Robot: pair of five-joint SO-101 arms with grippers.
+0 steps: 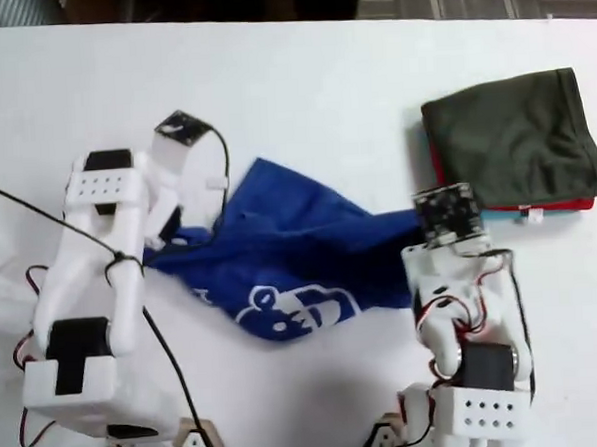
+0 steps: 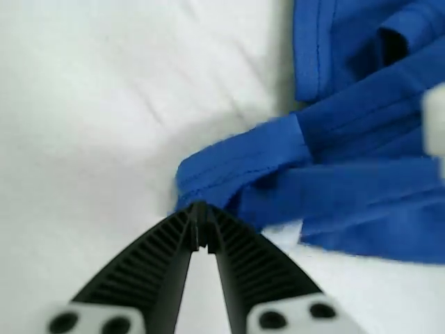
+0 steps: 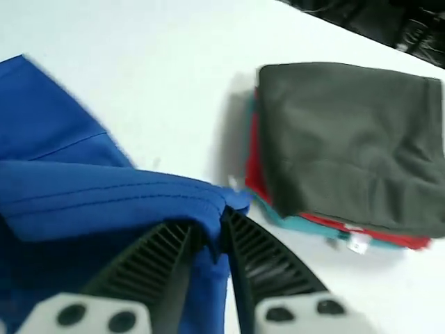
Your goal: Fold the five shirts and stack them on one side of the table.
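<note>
On the white table (image 1: 302, 93), your left gripper (image 2: 199, 226) and right gripper (image 3: 208, 233) each pinched an edge of the blue shirt (image 1: 280, 254), likely to spread it flat for folding beside the folded stack (image 1: 515, 142).

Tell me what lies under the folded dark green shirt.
A red shirt shows at its edges, with a teal shirt beneath. The dark green shirt covers the rest, so any further layers are hidden.

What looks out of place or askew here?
Nothing damaged or spilled. The blue shirt lies bunched between the left gripper and right gripper. The folded stack is slightly uneven: red and teal edges stick out.
</note>
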